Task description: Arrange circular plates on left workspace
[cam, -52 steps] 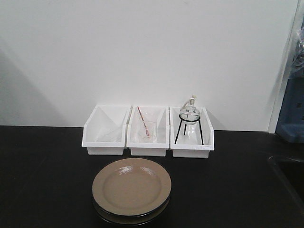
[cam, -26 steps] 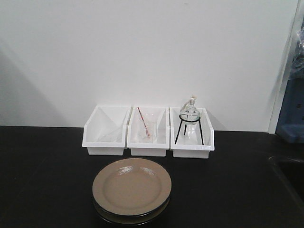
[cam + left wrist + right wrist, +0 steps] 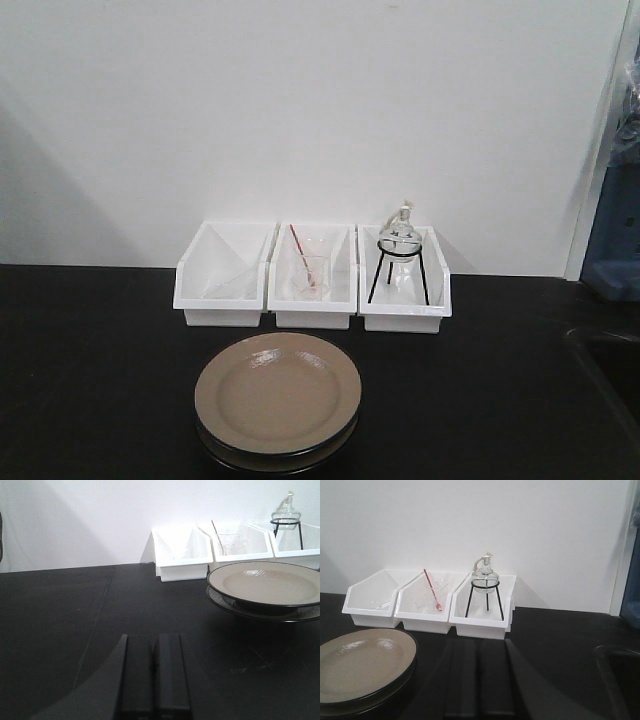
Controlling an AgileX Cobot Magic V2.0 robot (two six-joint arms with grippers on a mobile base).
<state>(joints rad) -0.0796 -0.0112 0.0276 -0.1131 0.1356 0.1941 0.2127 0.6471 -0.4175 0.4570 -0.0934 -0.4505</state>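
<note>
Left gripper has its fingers pressed together with basically no gap and nothing between them, hovering low over the black countertop well to the left of the plates. Right gripper is the same deal, both fingers side by side with just a thin seam, holding nothing, sitting in front of the bins and just right of the plates. Going left to right on the counter: a big bare stretch of black top, then the two plates stacked one on the other, tan top over a second one whose dark rim peeks out underneath, sitting near the front edge, roughly centre. Behind them, against the white wall, three white bins in a row touching each other: left bin has some clear glass thing I can't make out, middle bin has a glass beaker with a red-tipped rod leaning in it, right bin has a black tripod stand with a small glass burner on top. Far right there's the edge of a sink set into the counter
</note>
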